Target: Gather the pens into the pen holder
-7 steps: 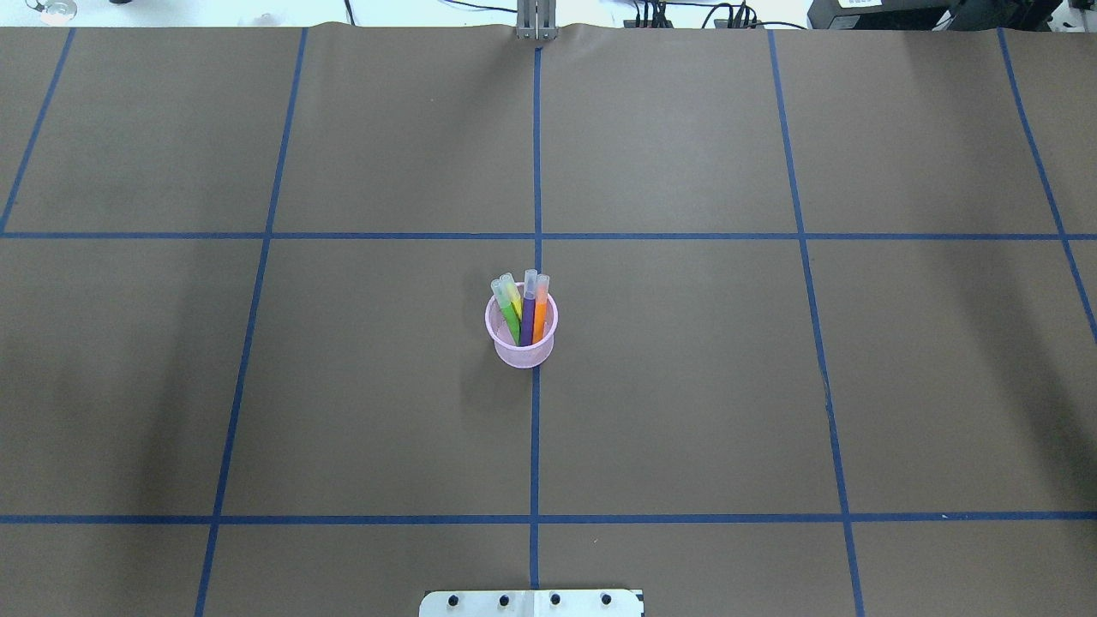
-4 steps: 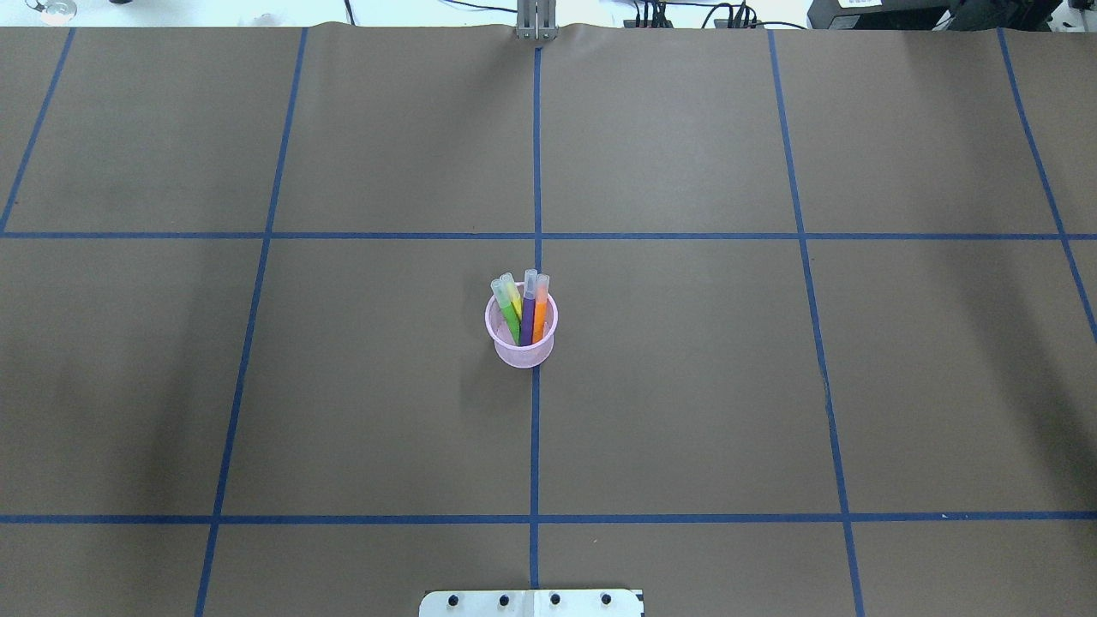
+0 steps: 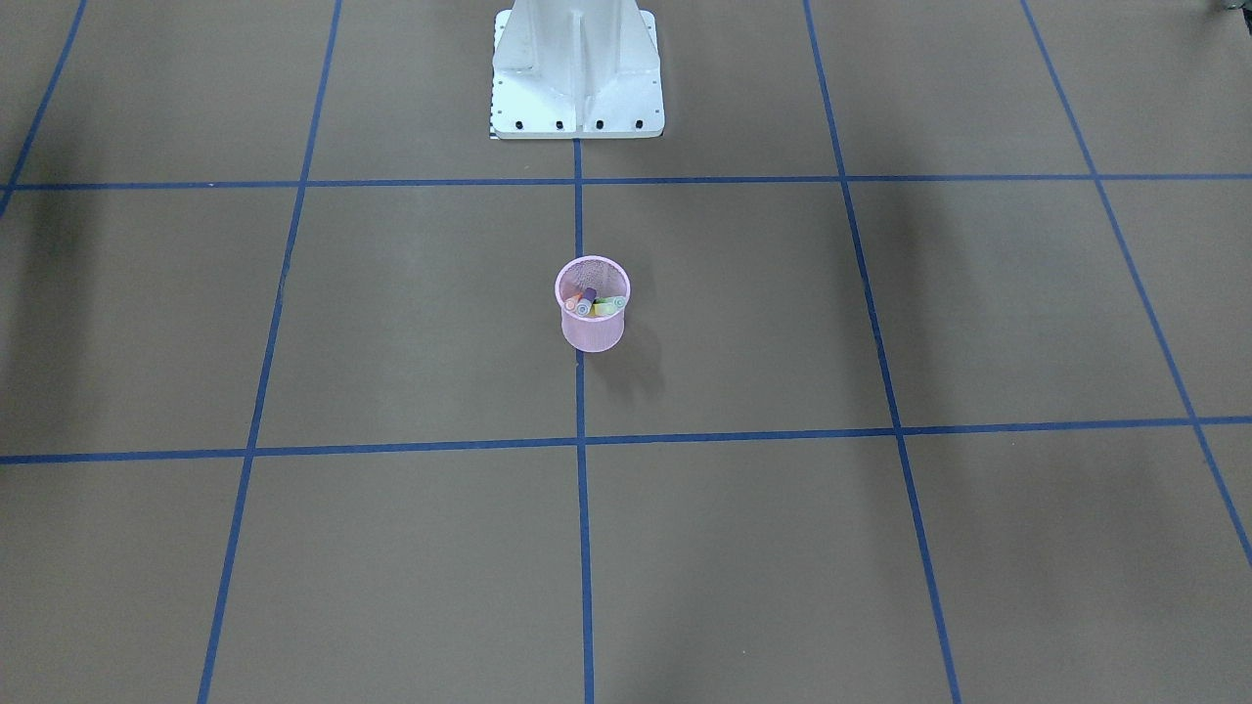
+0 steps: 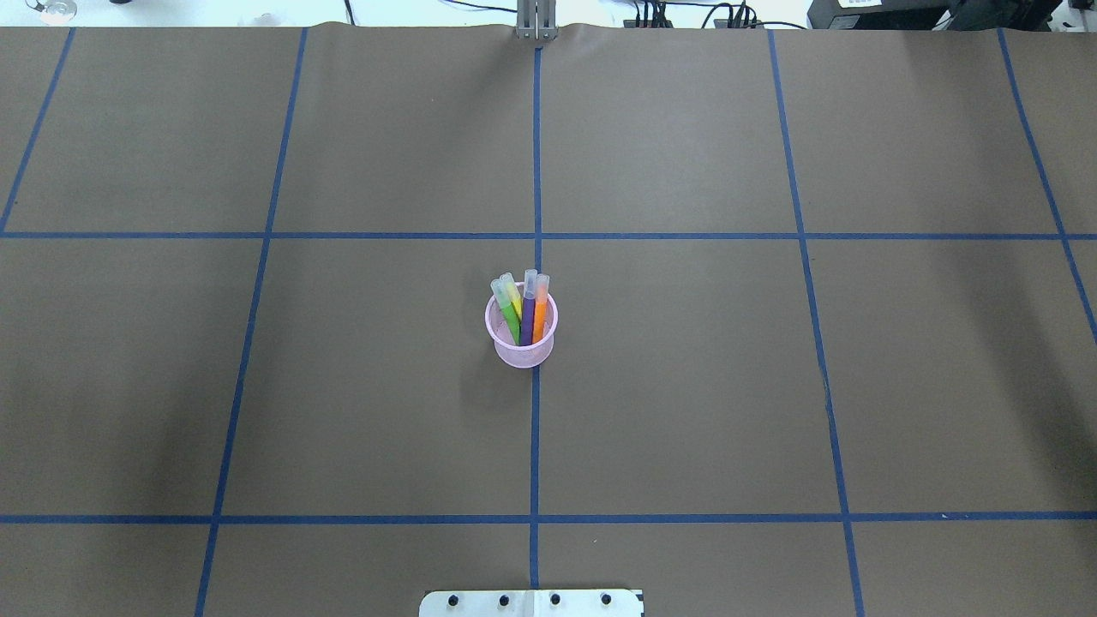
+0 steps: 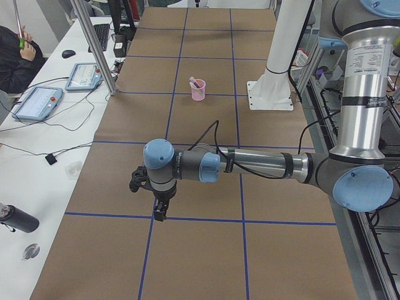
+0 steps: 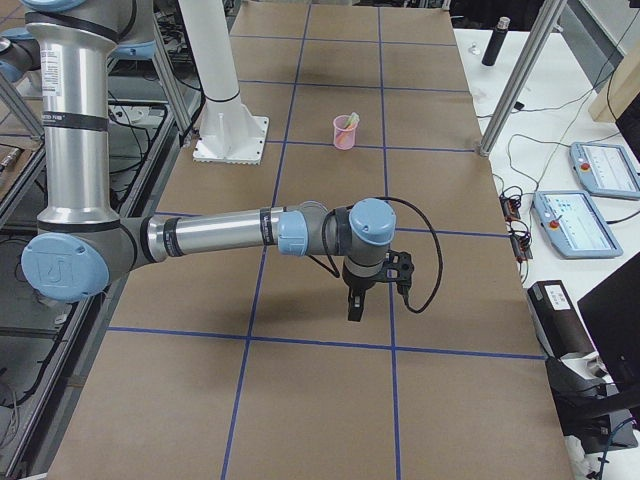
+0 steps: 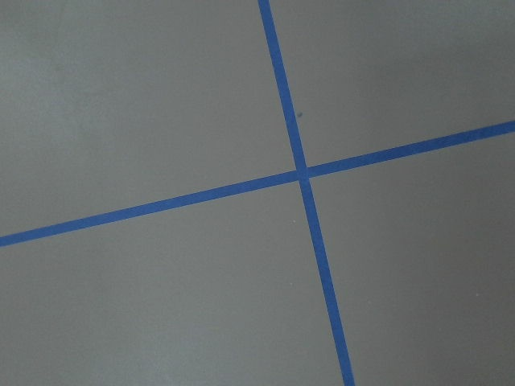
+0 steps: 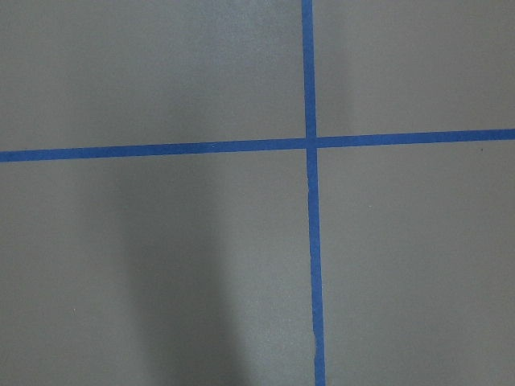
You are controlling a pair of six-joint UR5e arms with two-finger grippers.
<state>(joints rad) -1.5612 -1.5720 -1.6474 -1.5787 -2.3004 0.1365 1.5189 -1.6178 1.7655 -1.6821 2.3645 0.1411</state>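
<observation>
The pink mesh pen holder [image 4: 521, 350] stands upright at the table's centre on a blue tape line. Several pens stand in it, caps up: green [image 4: 509, 319], yellow [image 4: 515, 302], purple [image 4: 528, 315] and orange [image 4: 540, 314]. The holder also shows in the front view [image 3: 592, 332] and both side views [image 5: 198, 94] [image 6: 344, 137]. My left gripper [image 5: 160, 214] hangs far from it over the table's left end. My right gripper [image 6: 353, 308] hangs over the right end. I cannot tell whether either is open or shut. The wrist views show only brown paper and blue tape.
The robot's white base [image 3: 577, 68] stands at the table's near edge, its plate [image 4: 531, 602] at the bottom of the overhead view. Teach pendants [image 5: 37, 103] [image 6: 585, 220], cables and a black bottle [image 5: 15, 219] lie on the side desk. A metal post [image 5: 94, 47] stands at the far edge.
</observation>
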